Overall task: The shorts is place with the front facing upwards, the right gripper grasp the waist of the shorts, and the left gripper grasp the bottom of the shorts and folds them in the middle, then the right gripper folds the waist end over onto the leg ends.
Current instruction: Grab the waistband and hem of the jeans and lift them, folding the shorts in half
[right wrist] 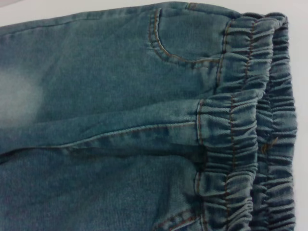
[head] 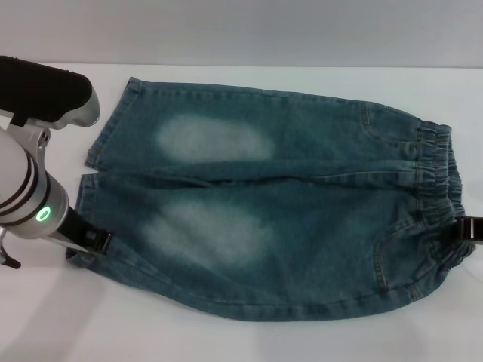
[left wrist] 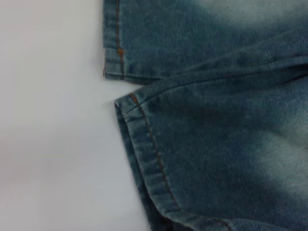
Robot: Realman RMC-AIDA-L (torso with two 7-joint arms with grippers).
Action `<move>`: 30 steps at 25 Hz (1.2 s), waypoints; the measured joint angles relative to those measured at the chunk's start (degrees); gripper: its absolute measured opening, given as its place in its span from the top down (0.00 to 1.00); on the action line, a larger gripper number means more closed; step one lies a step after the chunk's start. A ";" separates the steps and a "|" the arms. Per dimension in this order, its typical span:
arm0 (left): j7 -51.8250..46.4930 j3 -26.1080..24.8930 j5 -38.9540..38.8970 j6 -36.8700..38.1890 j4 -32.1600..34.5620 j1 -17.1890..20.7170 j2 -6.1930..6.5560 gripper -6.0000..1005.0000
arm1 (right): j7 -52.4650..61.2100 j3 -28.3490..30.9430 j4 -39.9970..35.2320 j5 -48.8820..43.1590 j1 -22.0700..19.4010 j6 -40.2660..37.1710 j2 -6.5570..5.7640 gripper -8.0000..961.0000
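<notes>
The blue-green denim shorts (head: 264, 211) lie flat and front-up on the white table, legs toward the left, with two pale thigh patches. The bottom of the shorts (head: 81, 207) shows as two stitched leg ends (left wrist: 144, 144) split by a narrow gap. The gathered elastic waist (head: 438, 181) lies at the right and fills the right wrist view's waist (right wrist: 240, 134) beside a stitched pocket (right wrist: 183, 38). My left gripper (head: 94, 241), on the green-lit arm, touches the near leg's hem corner. My right gripper (head: 469, 229) meets the near part of the waistband at the picture's right edge. Neither wrist view shows fingers.
The white table (head: 226, 332) has bare surface in front of the shorts and left of the hems (left wrist: 48, 120). A black and grey section of my left arm (head: 49, 94) hangs over the table's far left. The table's far edge (head: 302, 66) runs just behind the shorts.
</notes>
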 joint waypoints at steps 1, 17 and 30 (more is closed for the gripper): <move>0.01 -0.03 0.00 0.07 0.10 -0.06 -0.01 0.91 | 0.00 0.00 0.00 0.01 0.09 0.00 -0.01 0.95; 1.71 -6.48 0.19 10.79 0.67 1.11 0.05 0.91 | -3.28 5.07 2.42 6.11 1.13 -5.60 0.16 0.96; 3.62 -9.29 -1.88 30.57 5.04 1.42 -0.01 0.91 | -18.42 15.61 -15.52 27.86 5.13 -25.81 0.09 0.94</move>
